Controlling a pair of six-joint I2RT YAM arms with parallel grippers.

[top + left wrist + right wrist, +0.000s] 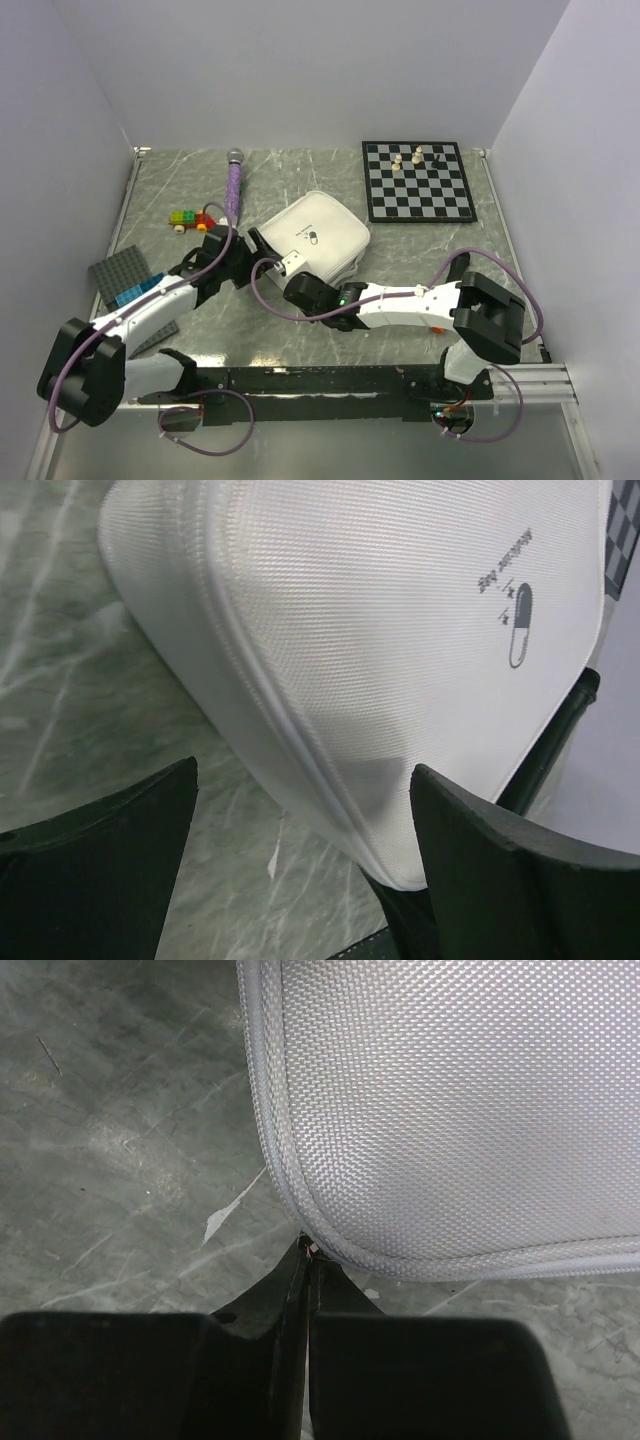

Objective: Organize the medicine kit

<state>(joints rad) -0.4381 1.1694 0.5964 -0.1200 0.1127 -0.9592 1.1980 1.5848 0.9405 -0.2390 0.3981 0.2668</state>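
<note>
The medicine kit, a white rounded zip case with a small pill logo on its closed lid, lies mid-table. My left gripper stands open at the kit's left edge. In the left wrist view its fingers straddle the case's near corner without touching it. My right gripper is shut, its tips against the kit's near-left corner. In the right wrist view the closed fingertips meet the piped seam of the case. A tiny red-and-white bit shows there; whether it is pinched I cannot tell.
A chessboard with several pieces lies at the back right. A purple wand and a small brick car lie at the back left. A grey baseplate with blue bricks sits by the left arm.
</note>
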